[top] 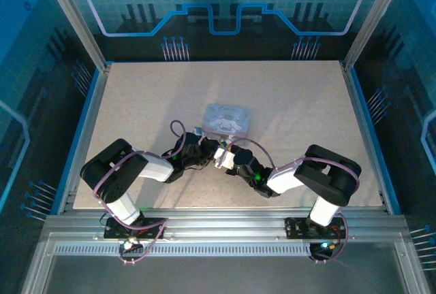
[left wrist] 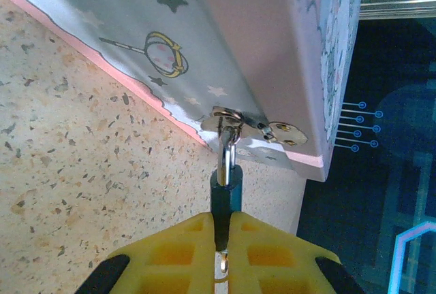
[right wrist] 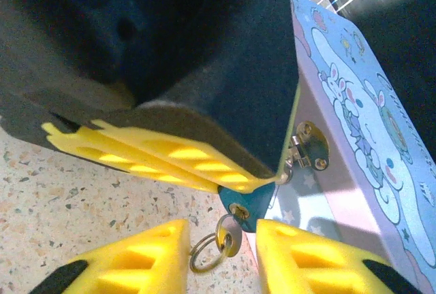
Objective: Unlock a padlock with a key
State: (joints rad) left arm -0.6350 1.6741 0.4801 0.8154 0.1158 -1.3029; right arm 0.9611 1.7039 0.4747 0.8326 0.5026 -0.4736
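Both arms bent inward toward the pale lavender rectangular tin box [top: 227, 118], left gripper [left wrist: 223, 220] clamped tight on the tiny dark bluish padlock [left wrist: 225, 192] hanging from the tin's metal hasp [left wrist: 231, 118], right gripper [right wrist: 223, 231] partly open, fingers flanking the small silvery key [right wrist: 231, 238] just below the padlock

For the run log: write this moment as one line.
left jaws: shut on padlock | right jaws: open around key | padlock: shackle through tin hasp

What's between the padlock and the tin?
A metal latch on the tin; the padlock hooks through it, in the left wrist view.
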